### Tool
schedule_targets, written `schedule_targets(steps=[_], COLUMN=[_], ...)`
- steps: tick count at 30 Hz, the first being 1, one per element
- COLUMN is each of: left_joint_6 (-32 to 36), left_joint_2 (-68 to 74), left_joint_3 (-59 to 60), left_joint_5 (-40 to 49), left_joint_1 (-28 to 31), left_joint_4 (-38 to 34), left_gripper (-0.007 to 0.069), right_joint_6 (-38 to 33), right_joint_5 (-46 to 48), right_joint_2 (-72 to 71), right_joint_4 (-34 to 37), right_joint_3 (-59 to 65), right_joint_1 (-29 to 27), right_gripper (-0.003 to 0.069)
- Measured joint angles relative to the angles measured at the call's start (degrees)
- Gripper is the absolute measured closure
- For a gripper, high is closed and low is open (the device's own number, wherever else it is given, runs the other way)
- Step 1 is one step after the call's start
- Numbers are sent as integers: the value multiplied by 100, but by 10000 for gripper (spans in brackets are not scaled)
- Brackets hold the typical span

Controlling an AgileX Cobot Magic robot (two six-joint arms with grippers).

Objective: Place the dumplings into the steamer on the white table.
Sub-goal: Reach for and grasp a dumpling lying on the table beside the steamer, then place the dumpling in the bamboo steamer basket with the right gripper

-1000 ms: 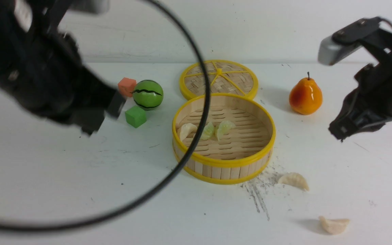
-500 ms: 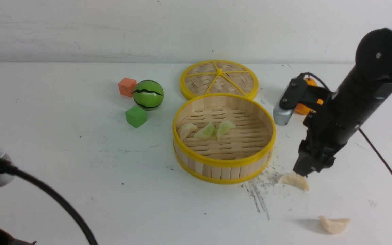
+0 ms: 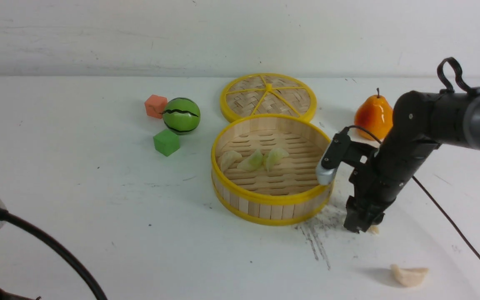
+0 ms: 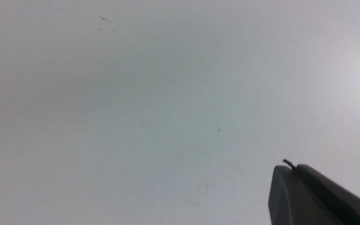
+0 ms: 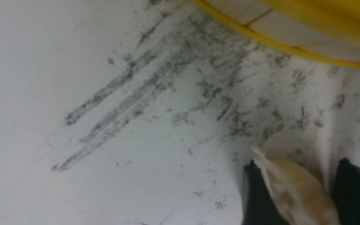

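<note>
The steamer (image 3: 273,199) stands mid-table on the white table (image 3: 98,200). Three dumplings lie inside it: one cream (image 3: 229,159) and two greenish (image 3: 251,161) (image 3: 275,156). My right gripper (image 3: 363,227) is down on the table just right of the steamer, closing on a cream dumpling (image 5: 295,187) that still rests on the surface. Only a sliver of that dumpling (image 3: 374,229) shows in the front view. Another cream dumpling (image 3: 408,275) lies loose near the front right. My left gripper (image 4: 292,167) is shut and empty over bare table.
A dark grey smudge (image 3: 317,237) marks the table beside the steamer's wall (image 5: 292,28). The woven lid (image 3: 268,96) lies behind the steamer, and a pear (image 3: 373,116) stands to the right. A watermelon ball (image 3: 181,116), an orange cube (image 3: 155,106) and a green cube (image 3: 166,142) sit at the left.
My right arm came down from high on the right onto the dumpling by the smudge, and its jaws are closing around it. The left arm withdrew to the lower left, out of the front view's middle.
</note>
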Motion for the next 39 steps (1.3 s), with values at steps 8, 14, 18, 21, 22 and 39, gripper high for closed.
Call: schedule_targets(steps=[8,14,18,21,22,39], left_joint_6=[0,0,0,0,0,0], left_joint_2=[0,0,0,0,0,0], left_joint_3=[5,6,6,6,6,6], left_joint_5=[17,-4,-108,-131,-131,-23], left_joint_1=[0,0,0,0,0,0], left_joint_4=[12,97,132,130,130,107], left_gripper=[638,638,638,638,638,635], right_joint_6=[528,1877,2897,3584,3832,5980], right_joint_5=[575,745,713,558,488,177], right_joint_2=[-291,-950,-943,-695,-568,621], right_joint_4=[-208,-271,-562,-1009,-1160,-2141], right_joint_3=[-323,-1235,-1905,-2059,-2079,-2211], right_joint_1=[24,475,1020,1237,1263,1264], right_gripper=[475,475,475,475,475,287])
